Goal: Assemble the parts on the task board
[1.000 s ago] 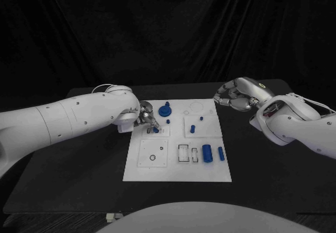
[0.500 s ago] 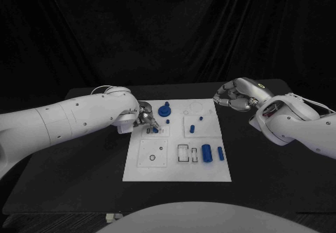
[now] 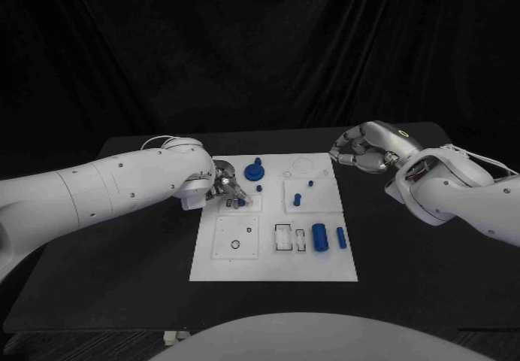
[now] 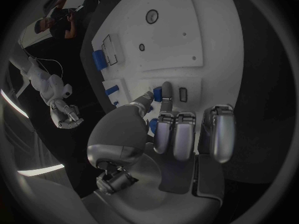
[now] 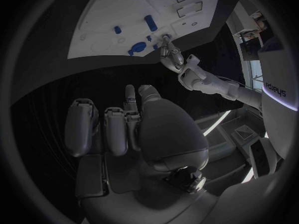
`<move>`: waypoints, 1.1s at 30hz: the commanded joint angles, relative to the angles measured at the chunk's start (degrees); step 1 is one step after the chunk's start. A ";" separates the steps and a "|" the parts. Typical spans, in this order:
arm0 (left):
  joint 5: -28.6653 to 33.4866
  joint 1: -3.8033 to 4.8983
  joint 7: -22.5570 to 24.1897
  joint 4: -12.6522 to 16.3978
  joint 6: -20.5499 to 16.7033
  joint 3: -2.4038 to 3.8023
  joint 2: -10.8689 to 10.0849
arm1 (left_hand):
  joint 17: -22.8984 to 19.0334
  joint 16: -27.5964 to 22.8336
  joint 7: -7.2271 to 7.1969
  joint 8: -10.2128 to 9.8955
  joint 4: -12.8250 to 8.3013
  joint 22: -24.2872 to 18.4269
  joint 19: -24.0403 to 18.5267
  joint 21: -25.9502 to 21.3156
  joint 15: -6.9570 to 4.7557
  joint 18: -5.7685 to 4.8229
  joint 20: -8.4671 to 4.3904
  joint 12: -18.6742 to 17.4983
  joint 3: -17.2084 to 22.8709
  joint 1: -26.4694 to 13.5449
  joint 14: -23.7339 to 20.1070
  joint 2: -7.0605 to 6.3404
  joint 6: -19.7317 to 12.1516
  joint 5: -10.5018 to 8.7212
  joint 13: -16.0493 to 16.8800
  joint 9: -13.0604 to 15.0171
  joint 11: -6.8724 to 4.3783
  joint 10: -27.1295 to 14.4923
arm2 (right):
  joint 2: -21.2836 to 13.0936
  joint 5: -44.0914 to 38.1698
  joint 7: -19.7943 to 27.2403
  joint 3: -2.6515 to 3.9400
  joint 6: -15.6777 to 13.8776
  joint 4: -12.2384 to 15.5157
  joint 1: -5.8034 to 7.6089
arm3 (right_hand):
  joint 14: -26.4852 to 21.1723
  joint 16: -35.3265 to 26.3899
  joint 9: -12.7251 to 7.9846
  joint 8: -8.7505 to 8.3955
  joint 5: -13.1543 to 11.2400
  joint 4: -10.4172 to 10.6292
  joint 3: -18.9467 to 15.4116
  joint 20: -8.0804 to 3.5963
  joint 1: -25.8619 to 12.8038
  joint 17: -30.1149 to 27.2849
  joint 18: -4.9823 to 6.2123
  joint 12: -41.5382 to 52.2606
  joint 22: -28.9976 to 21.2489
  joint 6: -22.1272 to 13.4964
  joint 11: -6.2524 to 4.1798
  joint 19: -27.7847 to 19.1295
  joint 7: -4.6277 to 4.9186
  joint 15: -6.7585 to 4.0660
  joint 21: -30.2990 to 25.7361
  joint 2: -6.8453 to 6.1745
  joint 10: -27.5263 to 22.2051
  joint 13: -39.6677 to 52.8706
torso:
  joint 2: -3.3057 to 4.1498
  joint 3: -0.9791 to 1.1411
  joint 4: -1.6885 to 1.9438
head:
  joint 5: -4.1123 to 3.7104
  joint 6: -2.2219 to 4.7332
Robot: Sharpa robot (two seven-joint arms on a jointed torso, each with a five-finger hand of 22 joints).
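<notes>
The white task board (image 3: 271, 259) lies in the middle of the black table. At the board's far left, my left hand (image 3: 225, 186) pinches a small blue part (image 3: 235, 201) between thumb and a finger, low over a raised oblong block. The left wrist view shows that blue part (image 4: 158, 93) between the fingertips (image 4: 166, 90), next to a rectangular slot (image 4: 183, 94). My right hand (image 3: 367, 148) hovers off the board's far right corner, fingers curled in and holding nothing. In the right wrist view its fingers (image 5: 118, 127) are curled, and the board (image 5: 106, 20) lies beyond them.
More blue parts are on the board: a round knob (image 3: 255, 171), a peg (image 3: 298, 199), a thick cylinder (image 3: 321, 236) and a slimmer one (image 3: 341, 238). Open slots (image 3: 284, 237) and a plate with holes (image 3: 238, 239) are at the near side.
The left arm has shifted slightly; its hand stays at the same block with the small blue part. The right hand has not moved.
</notes>
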 commanded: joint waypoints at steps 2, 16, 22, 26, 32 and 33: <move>0.00 -0.17 -0.70 0.04 1.25 -0.02 0.10 | 15.09 0.38 0.35 -0.37 1.78 8.29 -0.11 -0.42 -0.04 0.34 0.20 0.20 -1.57 -1.52 5.85 -0.29 0.23 -1.40 15.09 0.43 0.02 6.00 | 0.02 -0.08 -0.83 0.04 0.47 -0.06 -0.20 | 3.45 -0.35 -0.08 -0.39 0.16 0.00 0.28 0.48 0.74 0.68 0.96 -0.15 10.84 0.39 0.08 0.80 -0.14 -0.28 -0.28 0.15 2.26 -0.14 | 0.01 0.01 -0.01 | 0.00 -0.01; 0.00 -0.22 -1.31 0.75 0.00 -0.01 -0.61 | 15.09 0.38 -0.16 4.75 8.20 8.81 0.28 -0.54 -0.47 0.29 -0.24 0.20 -9.25 -4.98 5.85 -1.31 -1.46 -3.13 15.09 10.20 -0.45 6.00 | -0.11 -0.08 -0.80 0.05 0.62 -0.21 -0.71 | 3.45 -0.35 -0.09 -0.41 0.16 -0.01 0.30 0.48 0.75 0.68 0.97 -0.18 10.83 0.41 0.09 0.78 -0.13 -0.28 -0.34 0.09 2.24 -0.18 | 0.01 0.02 -0.01 | 0.30 -0.01; 0.00 0.04 -1.15 3.04 -2.03 0.00 -2.29 | 15.09 0.38 -0.77 9.57 10.41 9.41 1.01 -0.14 -1.08 0.09 -0.62 0.20 -12.31 -3.77 5.85 -1.15 -2.44 -3.11 15.09 16.85 -1.06 6.00 | -0.39 -0.08 -0.76 0.05 0.45 -0.18 -0.76 | 3.46 -0.34 -0.10 -0.42 0.14 0.02 0.28 0.48 0.70 0.71 0.97 -0.21 10.83 0.42 0.10 0.78 -0.10 -0.28 -0.32 0.01 2.21 -0.24 | 0.02 0.01 -0.01 | 0.51 -0.01; 0.00 0.98 -0.81 4.90 -3.19 0.01 -3.78 | 15.09 0.38 -1.33 13.94 10.80 9.67 1.26 -0.05 -1.42 0.05 -1.10 0.20 -14.28 -2.33 5.85 -1.21 -3.71 -3.09 15.09 22.84 -1.50 6.00 | -0.51 -0.08 -0.79 0.05 0.41 -0.22 -0.76 | 3.46 -0.32 -0.10 -0.45 0.12 0.11 0.25 0.49 0.59 0.75 0.98 -0.21 10.82 0.44 0.12 0.77 -0.08 -0.27 -0.36 -0.09 2.23 -0.22 | 0.01 0.00 -0.01 | 0.54 -0.01; 0.00 3.71 0.13 6.45 -4.86 0.01 -5.75 | 15.09 0.38 -1.83 16.16 10.76 10.31 2.03 0.53 -1.70 -0.16 -1.41 0.20 -15.54 -1.09 5.85 -0.88 -3.88 -3.05 15.09 26.09 -1.81 6.00 | -0.49 -0.08 -0.82 0.05 0.37 -0.42 -0.77 | 3.45 -0.34 -0.12 -0.50 0.10 0.19 0.22 0.50 0.48 0.71 0.97 -0.23 10.82 0.42 0.14 0.77 -0.05 -0.25 -0.35 -0.17 2.21 -0.26 | -0.02 0.01 -0.01 | 0.37 -0.01; 0.00 4.13 0.36 6.45 -5.11 0.01 -5.95 | 15.09 0.38 -1.94 16.34 10.77 10.35 2.08 0.56 -1.77 -0.17 -1.44 0.20 -15.67 -0.97 5.85 -0.81 -3.52 -3.04 15.09 26.28 -1.92 6.00 | -0.47 -0.08 -0.83 0.05 0.39 -0.46 -0.77 | 3.45 -0.34 -0.12 -0.50 0.10 0.19 0.22 0.50 0.48 0.71 0.97 -0.23 10.82 0.42 0.14 0.77 -0.05 -0.25 -0.35 -0.17 2.21 -0.26 | -0.02 0.02 0.00 | 0.34 -0.01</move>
